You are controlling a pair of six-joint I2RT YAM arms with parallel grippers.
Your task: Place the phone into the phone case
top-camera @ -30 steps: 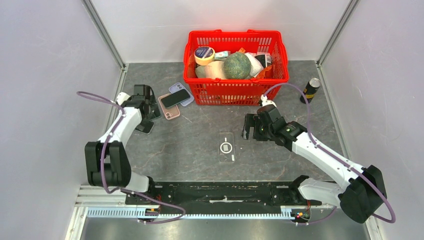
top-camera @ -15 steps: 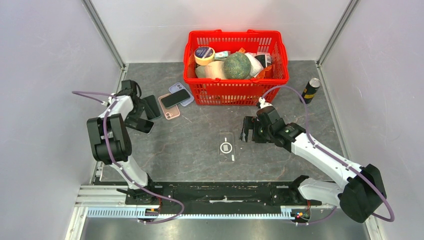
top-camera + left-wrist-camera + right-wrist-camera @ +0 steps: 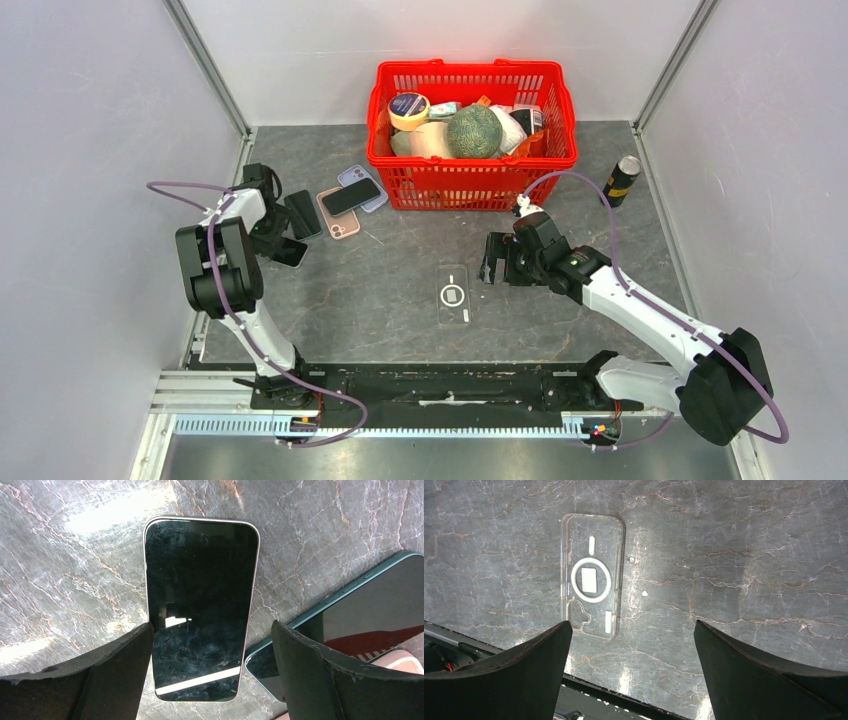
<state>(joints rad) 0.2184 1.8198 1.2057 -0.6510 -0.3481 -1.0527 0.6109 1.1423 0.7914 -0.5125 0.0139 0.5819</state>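
Note:
A black-screened phone (image 3: 200, 605) with a silver rim lies flat on the grey marble table, and its lower half sits between the spread fingers of my open left gripper (image 3: 210, 672), which hovers above it without touching. From above, that phone (image 3: 292, 252) shows at the table's left side, partly under the left gripper (image 3: 268, 225). The clear phone case (image 3: 453, 293) with a white ring lies flat in the middle. My right gripper (image 3: 497, 262) hangs open and empty just to its right. In the right wrist view the case (image 3: 591, 597) lies ahead and to the left of the right gripper (image 3: 631, 672).
A teal-edged phone (image 3: 360, 615) lies right beside the silver one. A pink phone (image 3: 340, 215) and a lavender one (image 3: 352, 178) with a black phone (image 3: 350, 196) on it lie further right. A red basket (image 3: 470, 190) of groceries stands at the back, a can (image 3: 623, 178) at the right.
The left arm has lowered its gripper over the leftmost phones. The right gripper has barely shifted. Both grippers stay open.

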